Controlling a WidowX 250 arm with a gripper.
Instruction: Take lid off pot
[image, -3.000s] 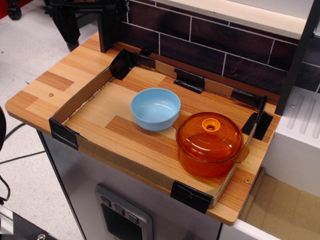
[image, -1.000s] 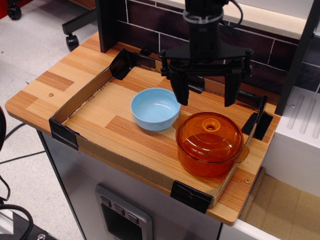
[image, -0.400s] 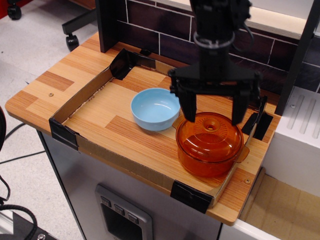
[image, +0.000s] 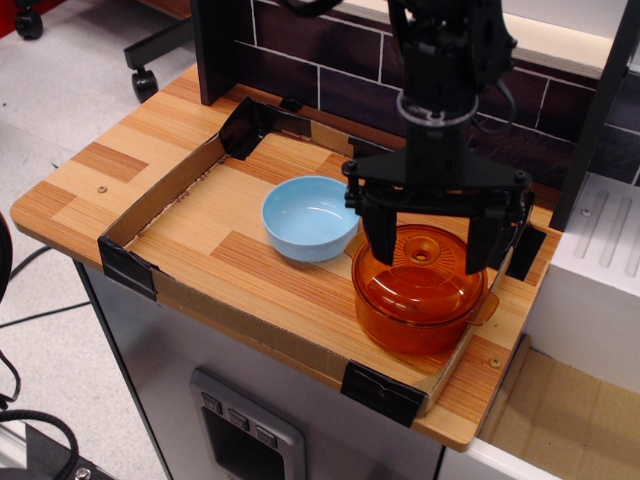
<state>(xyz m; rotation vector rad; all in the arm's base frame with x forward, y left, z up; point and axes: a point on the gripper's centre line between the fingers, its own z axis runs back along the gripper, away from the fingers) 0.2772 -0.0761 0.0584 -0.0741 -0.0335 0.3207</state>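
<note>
The gripper (image: 431, 250) hangs spread wide over the lid (image: 420, 272) — a finger on each side of the knob, gripping nothing. The lid sits on the pot (image: 415, 325) (near right corner of the tray (image: 165, 190)), just right of the blue bowl (image: 309, 217).

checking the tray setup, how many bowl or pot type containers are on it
2. The light blue bowl sits mid-tray, empty. The amber pot stands to its right near the tray's front right corner, lid on, under the open tool. None look hidden.
</note>
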